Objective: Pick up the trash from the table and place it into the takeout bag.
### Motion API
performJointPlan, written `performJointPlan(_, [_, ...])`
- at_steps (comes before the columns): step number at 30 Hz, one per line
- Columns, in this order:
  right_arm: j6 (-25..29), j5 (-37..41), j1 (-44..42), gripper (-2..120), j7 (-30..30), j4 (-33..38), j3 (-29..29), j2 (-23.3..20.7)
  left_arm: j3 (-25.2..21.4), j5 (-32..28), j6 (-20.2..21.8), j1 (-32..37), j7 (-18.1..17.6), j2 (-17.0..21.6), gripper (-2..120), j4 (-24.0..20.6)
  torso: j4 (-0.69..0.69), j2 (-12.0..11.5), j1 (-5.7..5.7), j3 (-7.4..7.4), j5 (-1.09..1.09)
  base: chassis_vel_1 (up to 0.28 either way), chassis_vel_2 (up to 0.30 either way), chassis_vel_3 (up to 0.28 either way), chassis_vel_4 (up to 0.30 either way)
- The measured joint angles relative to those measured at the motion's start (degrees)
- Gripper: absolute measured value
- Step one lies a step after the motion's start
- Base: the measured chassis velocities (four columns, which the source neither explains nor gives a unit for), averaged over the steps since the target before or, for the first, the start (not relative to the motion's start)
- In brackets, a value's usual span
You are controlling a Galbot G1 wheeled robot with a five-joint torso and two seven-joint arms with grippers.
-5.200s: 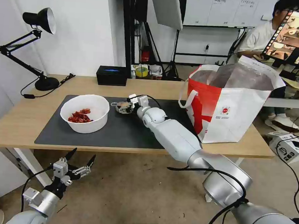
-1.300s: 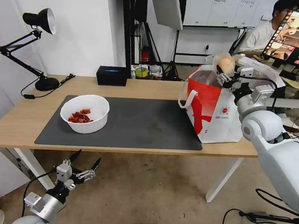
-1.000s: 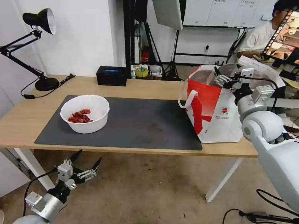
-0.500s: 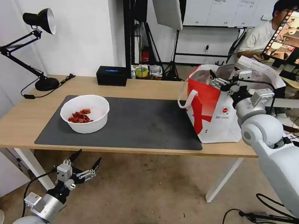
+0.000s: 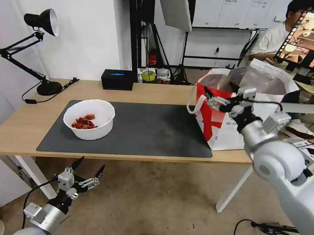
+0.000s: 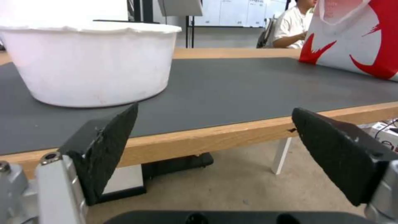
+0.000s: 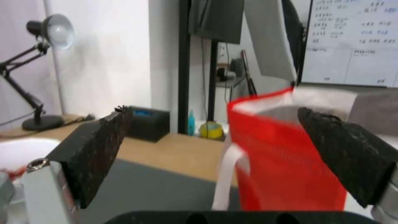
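Bowl [image 5: 89, 118] was left at 9 o'clock on the mat; right gripper [image 5: 220, 94], jaws spread and empty by the takeout bag [image 5: 235, 111], should've been swung low across

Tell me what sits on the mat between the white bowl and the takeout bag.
Nothing: in the head view, the dark mat is bare between the white bowl and the takeout bag.

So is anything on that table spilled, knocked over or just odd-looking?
Nothing stands out. The bowl sits upright on the mat with its red scraps inside, and the bag stands upright at the table's right end. Nothing looks spilled.
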Motion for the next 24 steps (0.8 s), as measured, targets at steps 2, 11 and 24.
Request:
performJointPlan(2, [0.11,-1.44,-4.8,100,-0.3,1.38,1.59,0.54,-0.37,0.0,-0.14,0.43,0.09,-0.19,100,-0.22,0.0,0.0,0.0,0.0,0.0,0.0,0.0,0.0,0.0])
performJointPlan(11, [4.42,-8.32,-18.62,100,-1.7,2.51,3.92,3.94,-1.37,-0.01,-0.82,1.74,0.48,-0.8,100,-0.95,0.0,0.0,0.0,0.0,0.0,0.0,0.0,0.0,0.0])
performJointPlan(24, [12.24,-17.46,-30.28,100,-0.95,-3.5,0.05,10.02,-2.24,-0.01,-2.05,2.96,0.86,-1.75,100,-1.28,0.0,-0.01,0.0,0.0,0.0,0.0,0.0,0.0,0.0])
